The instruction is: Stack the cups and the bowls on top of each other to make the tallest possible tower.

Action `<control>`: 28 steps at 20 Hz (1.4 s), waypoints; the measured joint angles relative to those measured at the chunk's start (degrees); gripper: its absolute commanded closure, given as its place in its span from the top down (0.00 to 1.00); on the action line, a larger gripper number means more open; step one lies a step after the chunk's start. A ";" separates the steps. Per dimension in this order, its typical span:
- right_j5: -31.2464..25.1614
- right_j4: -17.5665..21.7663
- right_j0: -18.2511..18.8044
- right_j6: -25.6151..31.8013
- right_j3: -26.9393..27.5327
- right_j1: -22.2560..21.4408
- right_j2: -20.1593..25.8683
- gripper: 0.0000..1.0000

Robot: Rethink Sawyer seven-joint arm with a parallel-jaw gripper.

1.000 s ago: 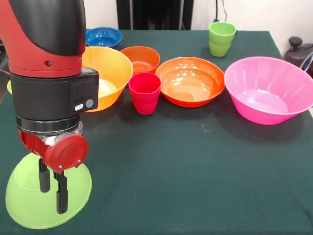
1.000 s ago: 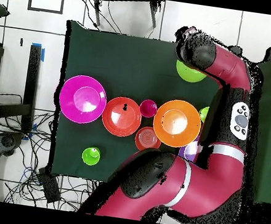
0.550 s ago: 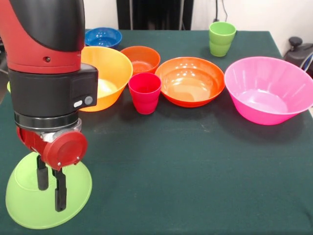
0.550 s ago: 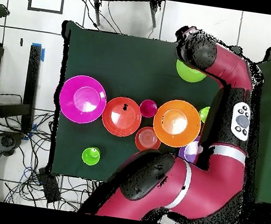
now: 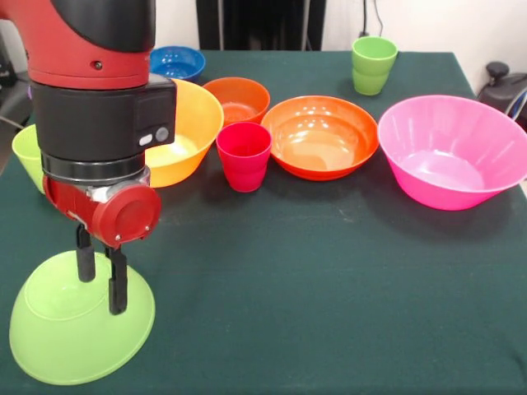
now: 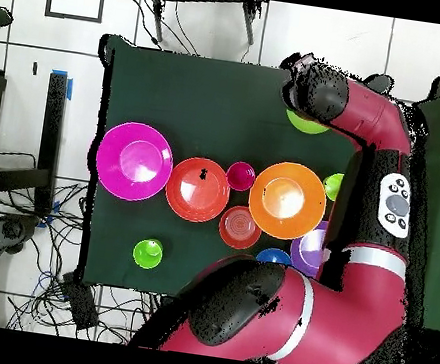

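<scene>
While the gripper [image 5: 100,284] is hovering over the upside-down lime bowl [image 5: 81,329] at the desk's [image 5: 329,280] corner, its fingers are hanging open and empty. That glossy light plastic is looking slippery, so pinching the rim seems safest.

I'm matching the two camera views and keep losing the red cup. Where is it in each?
Front view: the red cup stands left of centre, between the yellow-orange bowl and the medium orange bowl.
Overhead view: the red cup sits near the middle, between the same two bowls.
Shared landmark: the big pink bowl, at the row's end.
</scene>
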State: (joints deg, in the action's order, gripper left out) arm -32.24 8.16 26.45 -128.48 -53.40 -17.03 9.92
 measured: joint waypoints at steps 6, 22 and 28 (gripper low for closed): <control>0.02 1.34 -0.08 0.00 -0.50 -0.01 -1.11 1.00; 3.31 3.60 -2.17 0.01 1.97 5.37 -6.88 1.00; 3.48 3.60 -2.62 0.00 2.95 5.88 -7.51 1.00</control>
State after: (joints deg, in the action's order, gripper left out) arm -28.76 11.75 23.83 -128.48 -50.45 -11.15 2.41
